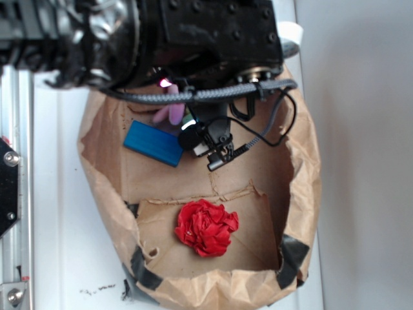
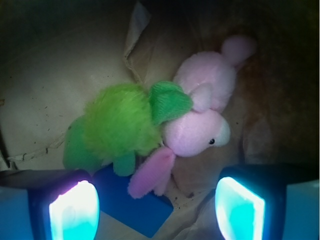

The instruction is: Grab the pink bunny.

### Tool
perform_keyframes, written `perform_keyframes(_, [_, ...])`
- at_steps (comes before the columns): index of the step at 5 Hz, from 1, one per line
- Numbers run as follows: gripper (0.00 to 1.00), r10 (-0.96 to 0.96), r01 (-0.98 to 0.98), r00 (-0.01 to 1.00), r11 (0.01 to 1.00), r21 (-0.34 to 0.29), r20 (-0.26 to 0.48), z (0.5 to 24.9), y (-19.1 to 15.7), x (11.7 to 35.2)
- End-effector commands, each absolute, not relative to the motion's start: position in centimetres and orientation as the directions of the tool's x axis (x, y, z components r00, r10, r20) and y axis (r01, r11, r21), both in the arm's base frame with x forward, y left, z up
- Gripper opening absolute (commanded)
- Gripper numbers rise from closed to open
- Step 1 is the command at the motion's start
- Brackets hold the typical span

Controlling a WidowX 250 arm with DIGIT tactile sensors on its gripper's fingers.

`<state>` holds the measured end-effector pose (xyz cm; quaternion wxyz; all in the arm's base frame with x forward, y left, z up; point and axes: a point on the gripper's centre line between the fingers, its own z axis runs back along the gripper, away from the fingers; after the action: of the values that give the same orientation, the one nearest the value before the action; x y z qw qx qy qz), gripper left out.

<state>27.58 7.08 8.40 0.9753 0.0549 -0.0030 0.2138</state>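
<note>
The pink bunny (image 2: 200, 117) lies on brown paper in the wrist view, head toward the right, one long ear (image 2: 150, 172) drooping down over a blue block (image 2: 135, 200). A green plush toy (image 2: 117, 125) presses against its left side. My gripper (image 2: 157, 212) is open, its two glowing pads (image 2: 75, 212) at the bottom of the frame, below the bunny and not touching it. In the exterior view only a bit of pink bunny (image 1: 169, 111) shows under the arm, with the gripper (image 1: 213, 143) just to its right.
Everything lies inside a crumpled brown paper bag (image 1: 303, 168) laid open on a white table. A red ruffled ball (image 1: 205, 227) sits in the bag's near half. The blue block (image 1: 153, 143) lies by the gripper. A metal rail (image 1: 13, 194) runs along the left.
</note>
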Motion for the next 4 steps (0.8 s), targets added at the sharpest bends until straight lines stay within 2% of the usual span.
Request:
perform_keyframes(1, [1.00,0.416,-0.424,0.905,0.900,0.106,0.085,10.0,7.6,28.2])
perform_keyframes(2, [1.00,0.432,-0.454,0.887,0.879,0.144,0.162,7.6,7.2,28.3])
perform_keyframes(3, [1.00,0.427,-0.463,0.878,0.872,0.157,0.217,6.9,7.0,28.9])
perform_keyframes(4, [1.00,0.436,-0.476,0.873,0.860,0.182,0.220,5.8,7.2,30.1])
